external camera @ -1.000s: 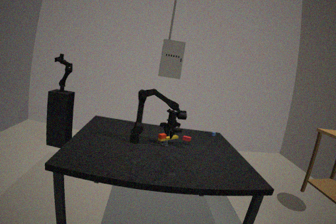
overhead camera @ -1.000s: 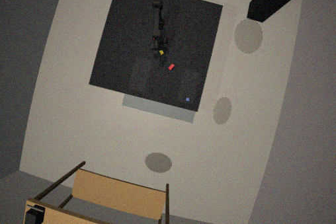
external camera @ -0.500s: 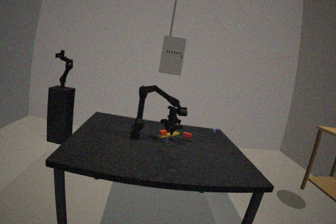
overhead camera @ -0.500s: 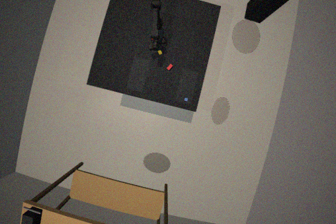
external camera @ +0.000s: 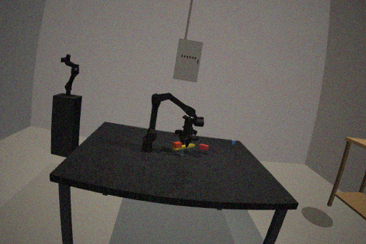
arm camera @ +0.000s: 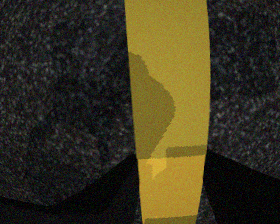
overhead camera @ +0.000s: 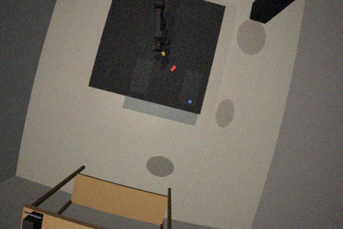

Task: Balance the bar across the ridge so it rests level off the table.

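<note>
Yellow bar [arm camera: 167, 96] sits clamped between the closed fingers [external camera: 186, 143] of the arm [external camera: 172, 100], held low over the dark desk [external camera: 173, 181] near its middle. From the exterior view it looks roughly level, with an orange-red block [external camera: 177, 145] at its left end and a separate red block [external camera: 204, 146] lying just to its right. A small blue cube [overhead camera: 190, 101] sits well apart, near a desk corner.

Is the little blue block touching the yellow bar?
No, the blue block sits alone near the table's corner, far from the yellow bar in the gripper.
</note>
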### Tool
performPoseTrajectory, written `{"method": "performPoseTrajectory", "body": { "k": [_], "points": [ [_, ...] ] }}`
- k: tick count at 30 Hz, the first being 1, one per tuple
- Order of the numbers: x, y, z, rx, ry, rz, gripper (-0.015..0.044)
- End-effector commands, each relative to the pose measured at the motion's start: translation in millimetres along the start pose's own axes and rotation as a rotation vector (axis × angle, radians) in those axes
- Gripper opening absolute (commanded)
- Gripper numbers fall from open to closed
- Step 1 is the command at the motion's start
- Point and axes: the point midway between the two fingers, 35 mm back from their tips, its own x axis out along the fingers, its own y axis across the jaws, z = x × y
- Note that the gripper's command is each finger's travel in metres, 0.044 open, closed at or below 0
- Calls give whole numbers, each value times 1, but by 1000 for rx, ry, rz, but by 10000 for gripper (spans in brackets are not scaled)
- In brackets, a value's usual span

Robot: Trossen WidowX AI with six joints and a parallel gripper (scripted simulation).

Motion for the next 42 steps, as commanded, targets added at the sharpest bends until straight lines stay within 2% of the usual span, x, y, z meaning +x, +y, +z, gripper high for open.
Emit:
{"method": "performPoseTrajectory", "body": {
  "k": [1,42],
  "points": [
    [1,0,0,-2,2,-2,0],
    [4,0,-1,-2,2,-2,0]
  ]
}}
